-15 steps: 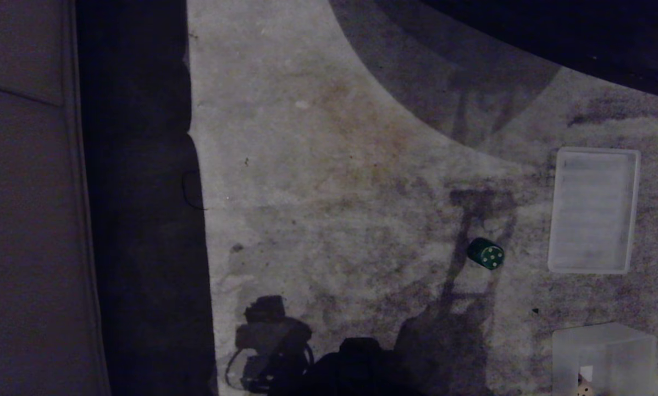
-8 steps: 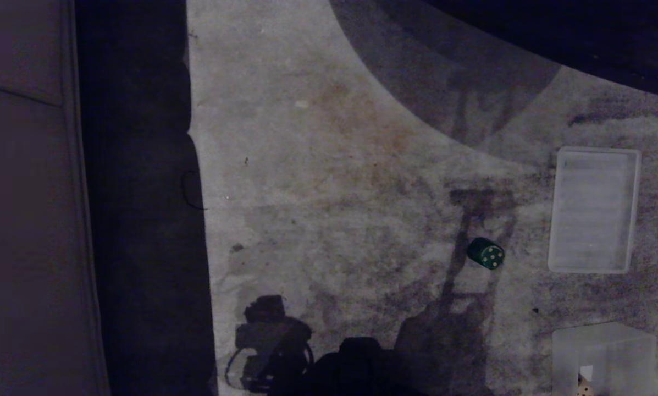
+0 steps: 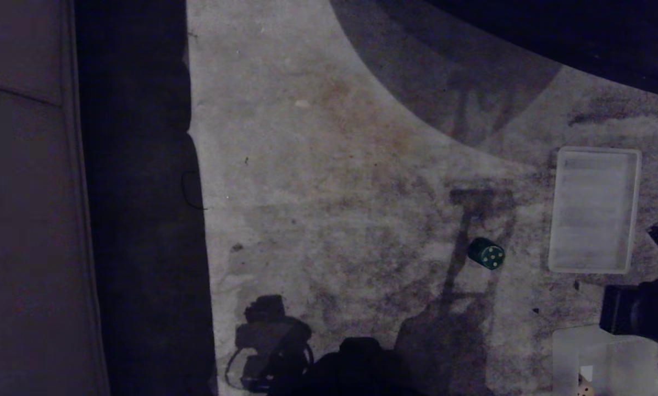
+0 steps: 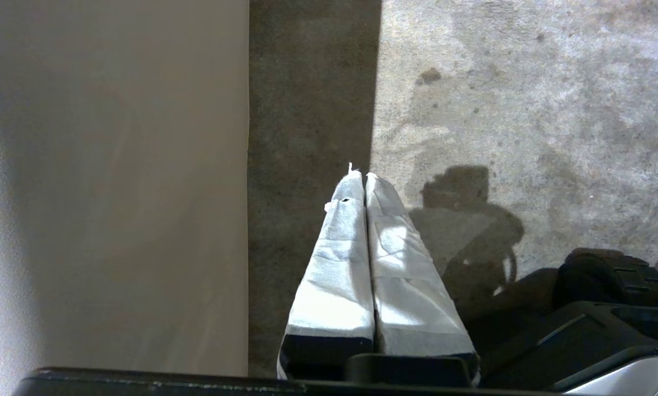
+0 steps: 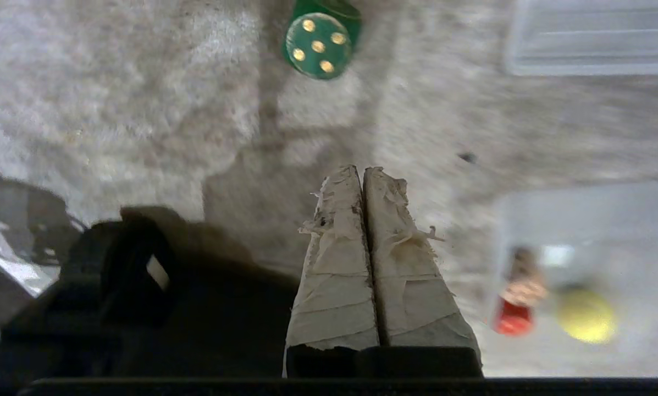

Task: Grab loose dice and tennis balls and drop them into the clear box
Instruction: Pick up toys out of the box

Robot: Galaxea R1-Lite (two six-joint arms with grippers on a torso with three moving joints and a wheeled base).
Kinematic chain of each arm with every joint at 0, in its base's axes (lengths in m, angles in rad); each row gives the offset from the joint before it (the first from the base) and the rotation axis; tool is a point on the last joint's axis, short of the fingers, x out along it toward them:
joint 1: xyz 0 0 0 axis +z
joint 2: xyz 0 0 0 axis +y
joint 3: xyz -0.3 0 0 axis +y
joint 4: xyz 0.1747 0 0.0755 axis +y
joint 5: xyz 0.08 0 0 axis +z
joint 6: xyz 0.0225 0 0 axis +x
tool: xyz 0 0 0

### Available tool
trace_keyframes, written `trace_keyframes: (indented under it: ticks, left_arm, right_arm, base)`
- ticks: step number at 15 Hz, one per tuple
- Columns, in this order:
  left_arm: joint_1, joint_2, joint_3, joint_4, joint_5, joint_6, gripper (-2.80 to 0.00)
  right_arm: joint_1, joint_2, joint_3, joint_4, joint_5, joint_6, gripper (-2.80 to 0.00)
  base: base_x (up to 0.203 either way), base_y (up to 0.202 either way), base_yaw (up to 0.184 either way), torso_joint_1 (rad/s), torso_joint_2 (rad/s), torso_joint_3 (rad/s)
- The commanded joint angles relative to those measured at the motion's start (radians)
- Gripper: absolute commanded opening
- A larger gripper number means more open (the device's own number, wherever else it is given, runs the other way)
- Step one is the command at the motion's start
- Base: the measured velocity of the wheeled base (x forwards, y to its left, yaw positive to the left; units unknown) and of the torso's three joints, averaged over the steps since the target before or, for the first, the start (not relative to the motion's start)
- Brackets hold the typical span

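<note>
While the right gripper (image 5: 363, 176) hangs pressed shut and empty above the carpet (image 3: 329, 165), it should spread wide before descending squarely over the dark green die (image 5: 319, 39), lying loose near the clear box (image 5: 587, 264).

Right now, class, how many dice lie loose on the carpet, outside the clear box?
1: the dark green die on the carpet, beside the ribbed lid. Others may lie outside the pictures.
</note>
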Motion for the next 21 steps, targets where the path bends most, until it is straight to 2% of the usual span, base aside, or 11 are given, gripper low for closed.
trace_keyframes:
  ticks: [1, 4, 5, 8, 11, 13, 15, 21]
  left_arm:
    - [0.0, 0.001, 0.0, 0.0, 0.0, 0.0, -2.8]
    - [0.0, 0.0, 0.0, 0.0, 0.0, 0.0, -2.8]
    - [0.0, 0.0, 0.0, 0.0, 0.0, 0.0, -2.8]
    - [0.0, 0.0, 0.0, 0.0, 0.0, 0.0, -2.8]
    - [0.0, 0.0, 0.0, 0.0, 0.0, 0.0, -2.8]
    - [0.0, 0.0, 0.0, 0.0, 0.0, 0.0, -2.8]
    - [0.0, 0.0, 0.0, 0.0, 0.0, 0.0, -2.8]
    - [0.0, 0.001, 0.0, 0.0, 0.0, 0.0, -2.8]
  right_arm:
    - [0.022, 0.257, -0.01, -0.137, 0.005, 0.015, -2.8]
    - [0.041, 0.421, -0.031, -0.237, 0.013, 0.026, -2.8]
    - [0.042, 0.453, -0.043, -0.25, 0.015, 0.026, 0.0]
    - [0.041, 0.504, -0.058, -0.255, 0.013, -0.009, 0.0]
    - [0.04, 0.562, -0.071, -0.303, 0.013, -0.008, 0.0]
    - [0.044, 0.609, -0.075, -0.373, 0.017, 0.015, 0.0]
    - [0.048, 0.651, -0.087, -0.481, 0.06, 0.073, 0.0]
    - [0.045, 0.762, -0.121, -0.595, 0.073, 0.076, 0.0]
  base:
    - [0.0, 0.0, 0.0, 0.0, 0.0, 0.0]
    - [0.0, 0.0, 0.0, 0.0, 0.0, 0.0]
    - [0.0, 0.0, 0.0, 0.0, 0.0, 0.0]
    - [0.0, 0.0, 0.0, 0.0, 0.0, 0.0]
    - [0.0, 0.0, 0.0, 0.0, 0.0, 0.0]
    - [0.0, 0.0, 0.0, 0.0, 0.0, 0.0]
    - [0.0, 0.0, 0.0, 0.0, 0.0, 0.0]
    - [0.0, 0.0, 0.0, 0.0, 0.0, 0.0]
